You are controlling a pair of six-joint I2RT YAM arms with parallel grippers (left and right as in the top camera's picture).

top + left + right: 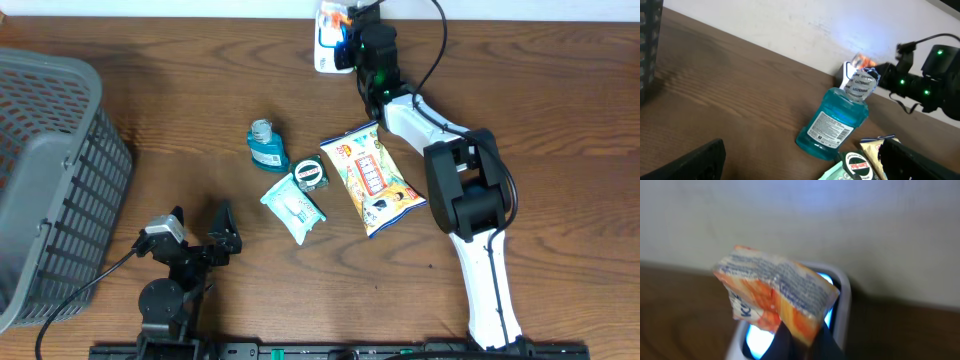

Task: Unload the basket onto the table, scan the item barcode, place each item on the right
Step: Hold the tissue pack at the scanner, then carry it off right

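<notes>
The right arm (470,190) reaches to the far edge of the worktop (570,90), and the right jaws are clenched on a small orange packet (775,297). They pinch it by its lower edge, so most of the packet sticks up above the fingertips, tilted with one corner high. Directly beyond the jaws, just behind the packet, stands a white scanner (841,287) with a blue-lit window. The packet covers much of that window. The print on the packet is blurred, so which face carries the barcode cannot be told. It may be the side turned toward the light.

The left jaws are released and stand spread wide above the worktop, holding nothing. Ahead of them, between the two fingers in the wrist view, a blue mouthwash bottle (835,122) stands upright with its cap on top. Nearer to the left jaws and off to their right lie a round green-and-white tin (311,175) and a pale wipes pack (293,207), the tin touching the pack. A yellow snack bag (372,178) lies further to the right of them, beside the right arm. A grey basket (50,150) sits to the left of the left jaws, well apart from them.
</notes>
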